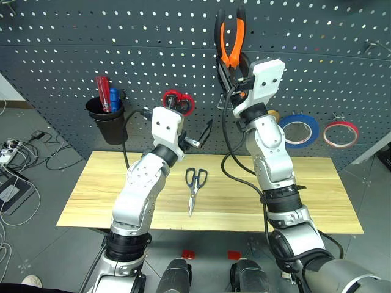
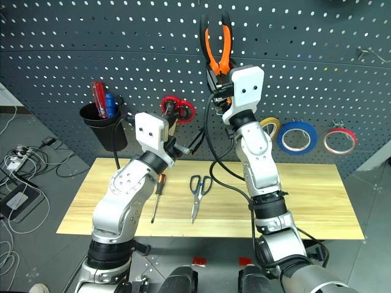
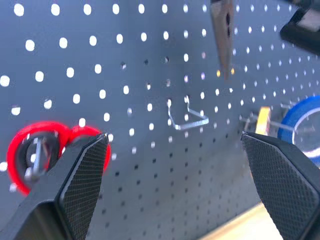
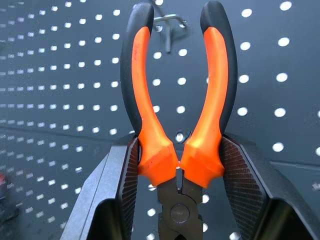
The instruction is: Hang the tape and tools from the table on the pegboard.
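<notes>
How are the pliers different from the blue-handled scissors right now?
The pliers are held handles-up in the right gripper against the pegboard; the scissors lie flat on the table, untouched. The pliers' handles are orange and black; the scissors' are dark blue. Neither hangs on a hook yet.

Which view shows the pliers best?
The right wrist view: the pliers sit close up, handles upward, clamped between the right pincer pads near a wire hook. Both eye views show them smaller, raised against the pegboard. The left wrist view catches a tip.
</notes>
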`<action>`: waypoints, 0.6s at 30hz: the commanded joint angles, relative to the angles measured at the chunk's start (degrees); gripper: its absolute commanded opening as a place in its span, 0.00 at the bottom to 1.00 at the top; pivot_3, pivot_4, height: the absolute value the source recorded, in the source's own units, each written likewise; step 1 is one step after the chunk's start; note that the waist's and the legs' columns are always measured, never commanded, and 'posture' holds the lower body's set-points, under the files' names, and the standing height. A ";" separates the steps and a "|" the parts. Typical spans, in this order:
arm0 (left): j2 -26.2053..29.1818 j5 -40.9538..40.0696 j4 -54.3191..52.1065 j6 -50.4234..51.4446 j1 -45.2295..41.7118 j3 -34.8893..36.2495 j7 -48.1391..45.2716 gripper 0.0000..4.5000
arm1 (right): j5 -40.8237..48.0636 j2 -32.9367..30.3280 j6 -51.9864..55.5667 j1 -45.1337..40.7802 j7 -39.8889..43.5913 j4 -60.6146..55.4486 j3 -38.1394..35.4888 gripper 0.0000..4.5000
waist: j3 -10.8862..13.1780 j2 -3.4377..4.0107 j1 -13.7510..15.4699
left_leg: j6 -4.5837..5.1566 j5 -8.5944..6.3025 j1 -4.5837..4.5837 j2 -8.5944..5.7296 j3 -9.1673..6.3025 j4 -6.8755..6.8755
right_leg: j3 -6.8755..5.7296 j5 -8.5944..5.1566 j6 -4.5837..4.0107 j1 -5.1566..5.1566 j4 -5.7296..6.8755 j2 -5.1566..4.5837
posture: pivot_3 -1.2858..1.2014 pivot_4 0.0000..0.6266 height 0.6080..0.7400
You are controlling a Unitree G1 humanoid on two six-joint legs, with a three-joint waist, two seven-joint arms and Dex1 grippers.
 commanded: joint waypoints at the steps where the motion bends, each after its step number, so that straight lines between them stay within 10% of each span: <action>1: 0.17 -0.10 0.31 -1.57 -1.67 0.44 -0.73 1.00 | -1.19 0.44 -5.54 -3.46 -2.52 2.74 -1.16 0.47 | 0.06 0.01 -0.10 | 0.00 0.00 0.00 0.00 0.01 0.00 | 0.01 0.00 0.00 0.00 0.02 0.00 | 0.60 0.20 1.00; 18: -0.86 0.22 8.78 -0.94 -5.93 -1.26 -2.87 1.00 | -1.42 1.41 -16.48 -10.24 -5.83 22.82 -3.12 0.47 | 4.98 0.26 0.00 | 0.31 -0.15 0.75 0.02 -0.18 0.00 | 0.09 -0.01 -0.01 0.75 0.07 -0.02 | 0.62 0.48 1.00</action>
